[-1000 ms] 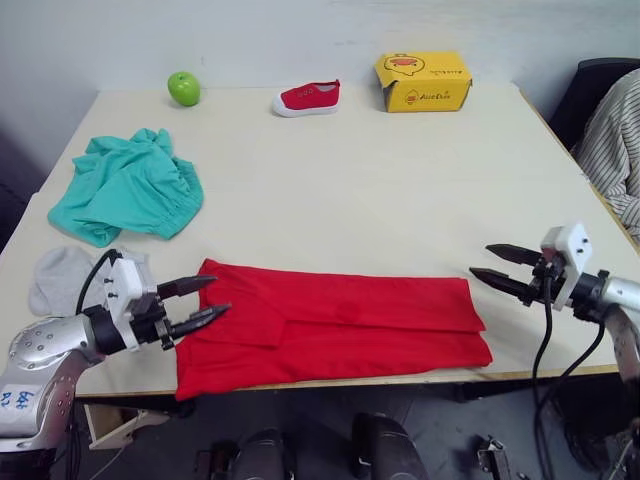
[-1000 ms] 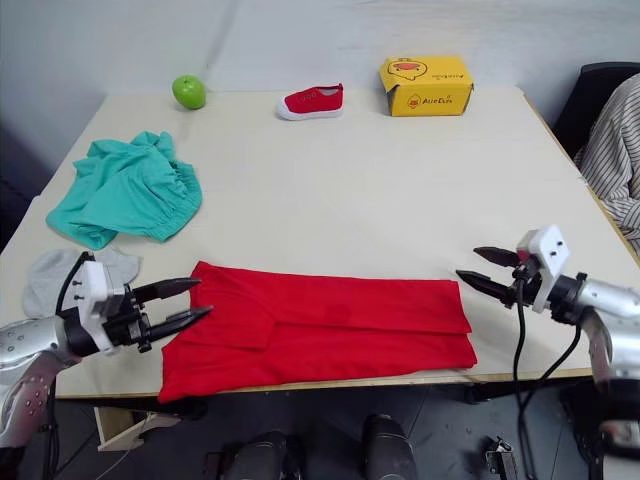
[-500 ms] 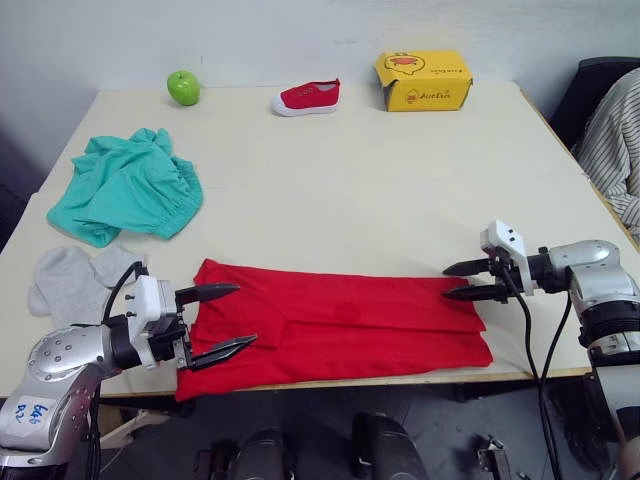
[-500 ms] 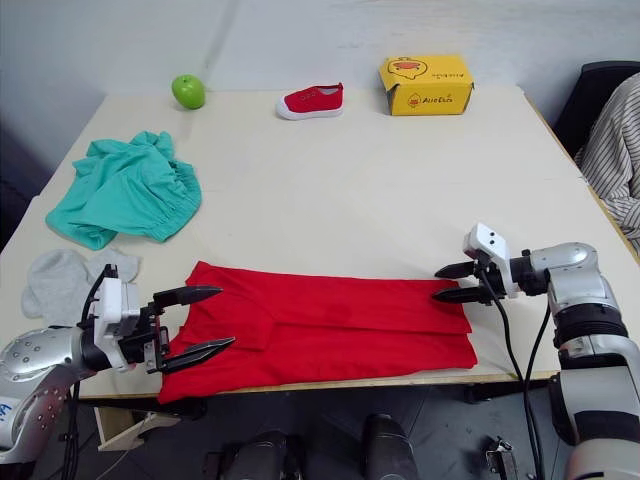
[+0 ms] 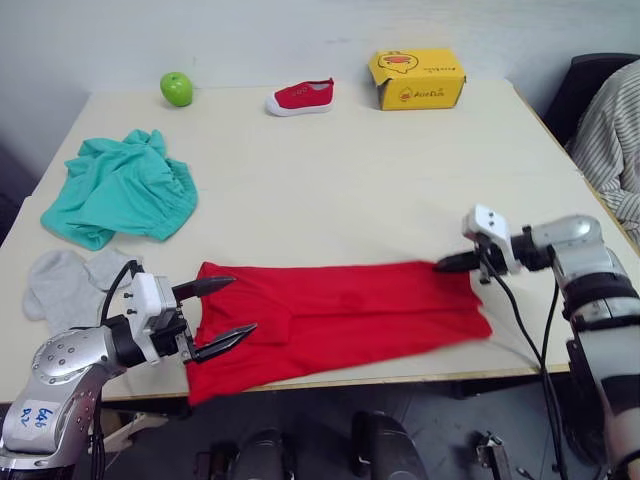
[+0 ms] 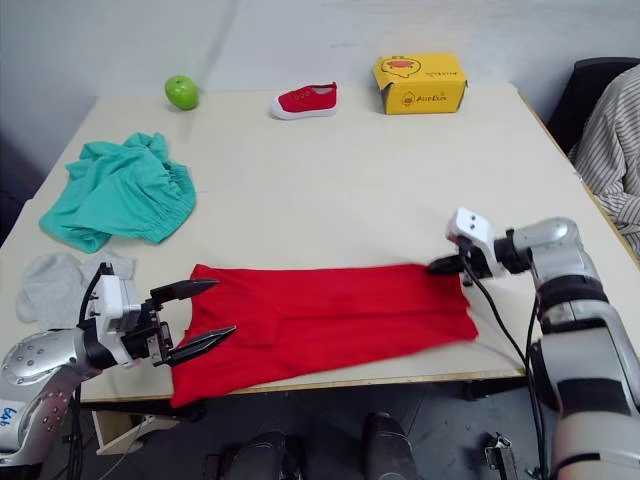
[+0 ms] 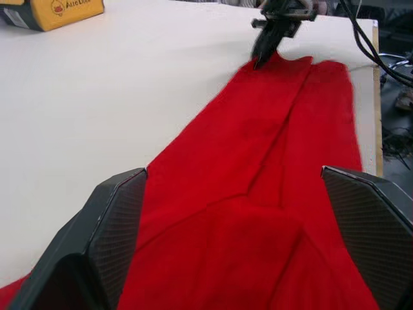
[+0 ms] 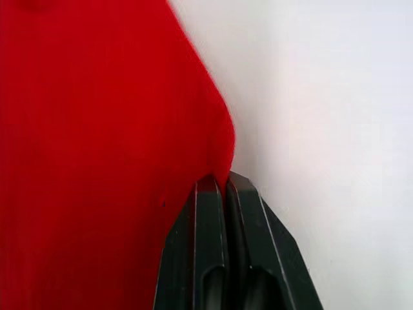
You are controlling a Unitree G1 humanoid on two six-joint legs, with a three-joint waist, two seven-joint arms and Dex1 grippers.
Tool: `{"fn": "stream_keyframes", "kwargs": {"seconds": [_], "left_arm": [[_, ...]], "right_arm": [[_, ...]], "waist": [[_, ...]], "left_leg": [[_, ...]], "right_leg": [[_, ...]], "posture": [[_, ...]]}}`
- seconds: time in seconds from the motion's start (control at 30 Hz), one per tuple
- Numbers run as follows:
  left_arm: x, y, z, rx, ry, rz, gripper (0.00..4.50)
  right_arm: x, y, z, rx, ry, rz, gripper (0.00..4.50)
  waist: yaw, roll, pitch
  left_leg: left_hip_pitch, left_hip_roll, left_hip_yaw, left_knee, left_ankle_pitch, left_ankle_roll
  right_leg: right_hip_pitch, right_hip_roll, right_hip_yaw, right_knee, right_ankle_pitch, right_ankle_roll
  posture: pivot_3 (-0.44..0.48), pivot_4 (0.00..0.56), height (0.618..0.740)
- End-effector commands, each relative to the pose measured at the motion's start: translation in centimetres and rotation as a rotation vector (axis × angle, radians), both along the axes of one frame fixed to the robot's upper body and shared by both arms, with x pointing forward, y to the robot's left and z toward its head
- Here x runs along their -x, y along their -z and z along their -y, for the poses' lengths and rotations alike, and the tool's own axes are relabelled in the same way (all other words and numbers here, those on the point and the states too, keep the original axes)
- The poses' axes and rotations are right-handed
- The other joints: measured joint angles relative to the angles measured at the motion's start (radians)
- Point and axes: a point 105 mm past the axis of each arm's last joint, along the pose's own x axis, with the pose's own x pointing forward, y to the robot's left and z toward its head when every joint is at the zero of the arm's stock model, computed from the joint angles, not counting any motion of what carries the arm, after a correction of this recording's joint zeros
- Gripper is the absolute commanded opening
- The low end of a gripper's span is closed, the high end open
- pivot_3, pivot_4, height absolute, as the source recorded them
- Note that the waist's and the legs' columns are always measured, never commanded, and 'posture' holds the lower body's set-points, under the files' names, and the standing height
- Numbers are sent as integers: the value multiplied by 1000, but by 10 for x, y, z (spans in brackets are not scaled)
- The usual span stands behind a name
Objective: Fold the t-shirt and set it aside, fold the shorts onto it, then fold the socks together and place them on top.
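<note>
Both claws: right claw [image 8: 219, 184] pinches t-shirt [image 5: 340, 315] edge, wrist view confirms; left claw [image 5: 222, 312] wide

even, diffuse indoor light; the table [image 5: 400, 190] reads bright with no glare. soft, faint shadows lie just beside the t-shirt [image 5: 340, 320] and the shorts [image 5: 120, 190]. head views sharp; slight motion blur at the t-shirt's right edge. wrist views soft close up.

Pale beige table [image 5: 400, 180] against a plain white wall [image 5: 280, 35], dark chair [image 5: 590, 85] at right.
</note>
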Motion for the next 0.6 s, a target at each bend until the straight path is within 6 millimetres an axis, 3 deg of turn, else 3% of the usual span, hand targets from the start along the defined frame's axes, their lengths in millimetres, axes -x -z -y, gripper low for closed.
{"fn": "stream_keyframes", "kwargs": {"seconds": [0.03,0.23,0.37,0.5,0.6], "left_arm": [[0,-9,1,-9,-18,58,4500],[-3,-10,0,0,-60,80,4500],[-2,-8,-2,0,-79,80,4500],[-1,-5,-1,5,-83,72,4500],[-3,-4,0,7,-82,66,4500]], "right_arm": [[-26,-31,-3,-7,102,178,24],[-50,-47,-20,13,191,321,24],[-52,-45,-24,-15,216,291,24],[-49,-49,-22,-103,222,268,1006],[-47,-62,-11,-201,260,300,2123]], "waist": [[-8,0,0],[-13,0,0],[-13,0,0],[-13,0,0],[-13,1,0]], "left_leg": [[0,0,0,0,0,0],[-2,1,0,0,0,-1],[-2,1,0,0,0,-1],[-2,1,0,0,0,-1],[-2,2,0,0,0,-1]], "right_leg": [[0,0,0,1,0,0],[0,1,0,3,0,0],[0,1,0,3,0,0],[0,2,0,3,0,0],[0,2,0,3,0,0]], "posture": [[0,150,740],[0,150,740],[0,150,740],[0,150,740],[0,150,740]]}}
